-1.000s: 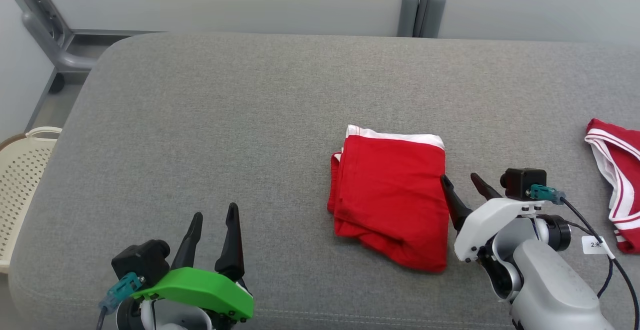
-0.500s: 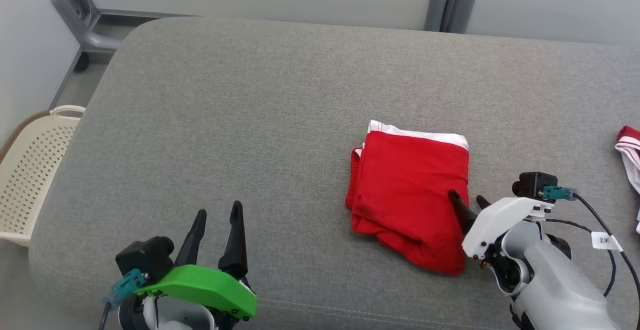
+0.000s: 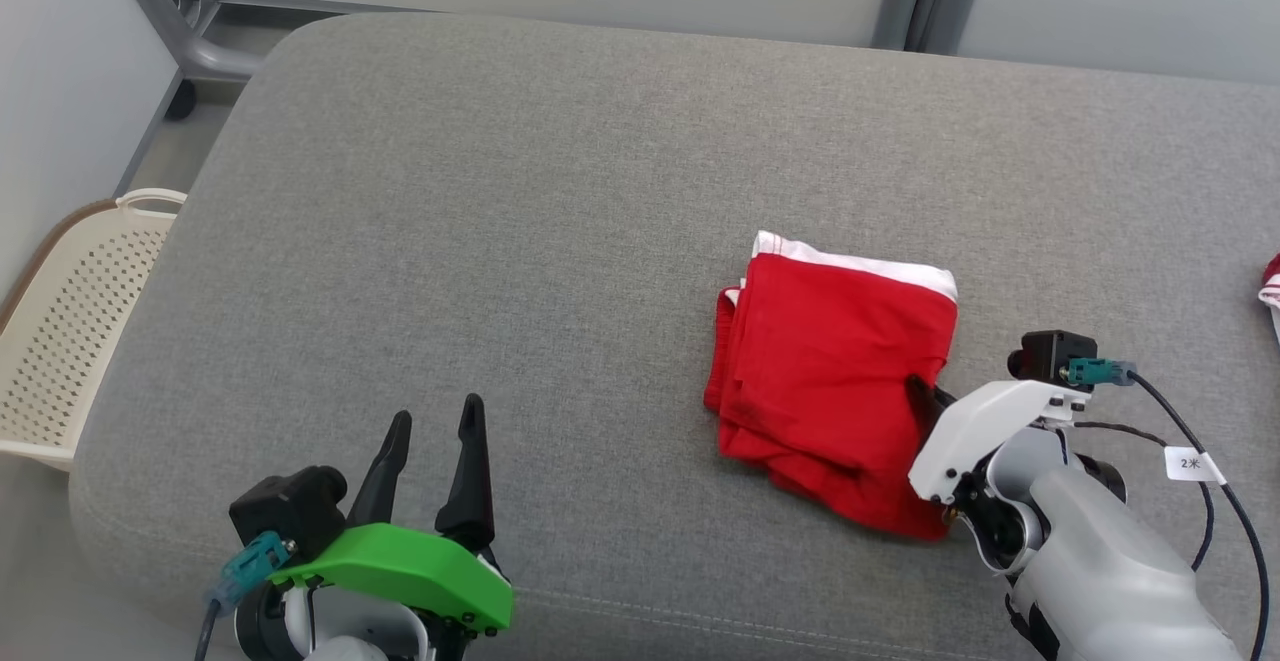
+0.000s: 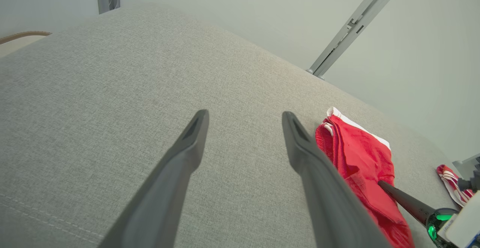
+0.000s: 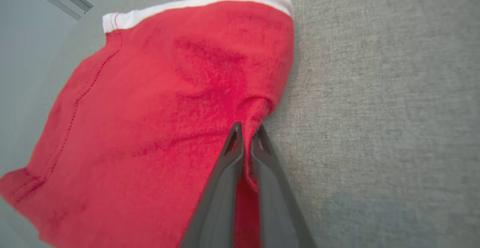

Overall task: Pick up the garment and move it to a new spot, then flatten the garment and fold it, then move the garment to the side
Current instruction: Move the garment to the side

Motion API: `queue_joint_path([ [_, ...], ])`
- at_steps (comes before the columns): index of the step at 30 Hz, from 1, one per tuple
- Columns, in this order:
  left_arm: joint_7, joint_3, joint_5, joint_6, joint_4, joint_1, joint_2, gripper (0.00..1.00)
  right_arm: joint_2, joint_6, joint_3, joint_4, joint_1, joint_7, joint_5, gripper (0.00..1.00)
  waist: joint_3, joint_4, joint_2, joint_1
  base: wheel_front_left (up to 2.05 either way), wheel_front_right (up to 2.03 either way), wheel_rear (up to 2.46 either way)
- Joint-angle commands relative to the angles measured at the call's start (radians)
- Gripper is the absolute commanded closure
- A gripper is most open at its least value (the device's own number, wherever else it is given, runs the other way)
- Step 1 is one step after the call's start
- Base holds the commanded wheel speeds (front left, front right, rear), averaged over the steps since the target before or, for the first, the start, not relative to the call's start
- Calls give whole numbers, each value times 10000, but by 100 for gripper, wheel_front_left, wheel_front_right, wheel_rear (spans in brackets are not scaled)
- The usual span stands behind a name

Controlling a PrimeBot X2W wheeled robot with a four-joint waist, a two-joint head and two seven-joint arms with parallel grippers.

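Right pincer (image 5: 246, 131) first: its two dark fingers are pressed almost together, and a ridge of red cloth is squeezed up between them. That is a firm clamp on the garment (image 3: 835, 361), taken at the garment's right-hand edge, about halfway along it. The cloth puckers towards the fingertips, so the bite looks real and not a mere brush.

And look at the garment itself: a compact red rectangle, layers stacked, with a white band (image 3: 860, 266) running along its far edge. It lies flat on the grey tabletop (image 3: 500, 191). Nothing looks raised off the surface yet.

Over to the left pincer (image 3: 435, 411), well to the left of the garment and nearer the robot: fingers spread wide, nothing between them, hanging over bare fabric.

Further out, a striped red-and-white cloth (image 4: 450, 182) sits well to the right of the garment, and a pale perforated basket (image 3: 70, 321) stands far to its left, beyond the tabletop's edge.

So where does that leave the job? Judging by that tidy stack, the picking up, flattening and folding look finished. What remains is the last leg, shifting the folded bundle aside. The grip for it appears to be set; the carry itself is not yet under way. One-sided hold on a layered fold, so the stack could well slide open when dragged.
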Motion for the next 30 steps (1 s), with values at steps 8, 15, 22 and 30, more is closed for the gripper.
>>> queue_joint_path([
  [8,17,-32,148,56,-145,-102,14,0,-620,-1,989,-305,-461,-379,206,100,-43,-826,0,0,0,0,0],
  [15,41,-163,215,-12,-115,-280,-139,0,-1286,-1,1355,-377,-714,-462,323,100,-112,-2061,0,0,0,0,0],
  [22,38,-229,244,-89,-6,-438,-275,0,-1737,-1,1499,-460,-945,-446,463,100,-121,-3424,0,0,0,0,0],
  [30,0,-215,263,-183,98,-587,-368,0,-1937,-1,1607,-585,-1199,-413,502,100,48,-4578,0,0,0,0,0],
])
